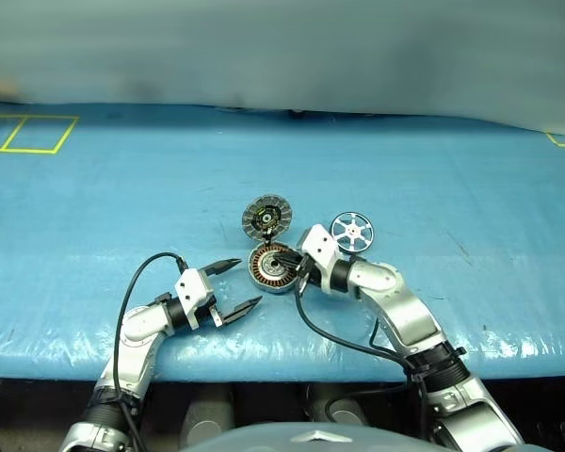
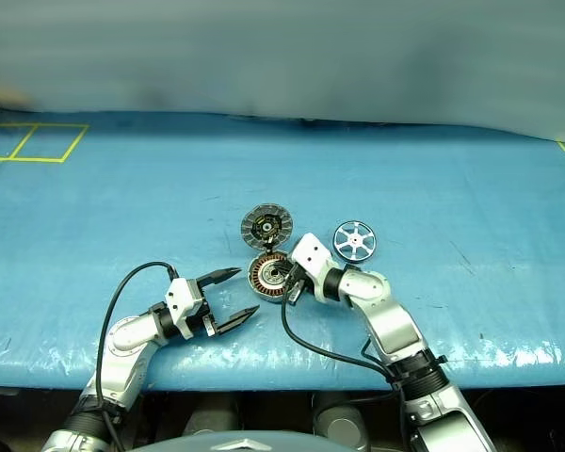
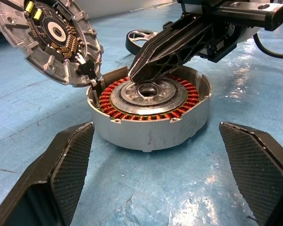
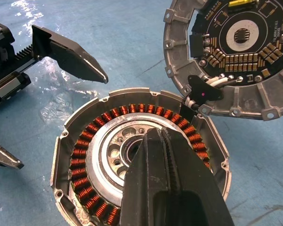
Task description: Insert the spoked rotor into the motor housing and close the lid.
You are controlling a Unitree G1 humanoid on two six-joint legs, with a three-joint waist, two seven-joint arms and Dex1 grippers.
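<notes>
Centrally, the right gripper (image 4: 153, 141), black fingers pressed together and holding nothing, points over the round grey motor housing (image 1: 274, 267) with copper windings; its ribbed lid (image 1: 266, 217) stands open behind; the left gripper (image 1: 238, 284) gapes nearby; the shiny spoked rotor (image 1: 353, 232) lies right

Grey motor housing (image 3: 151, 129) ringed with copper-orange windings, silver spoked rotor (image 1: 352, 231), blue table (image 1: 452, 160).
</notes>
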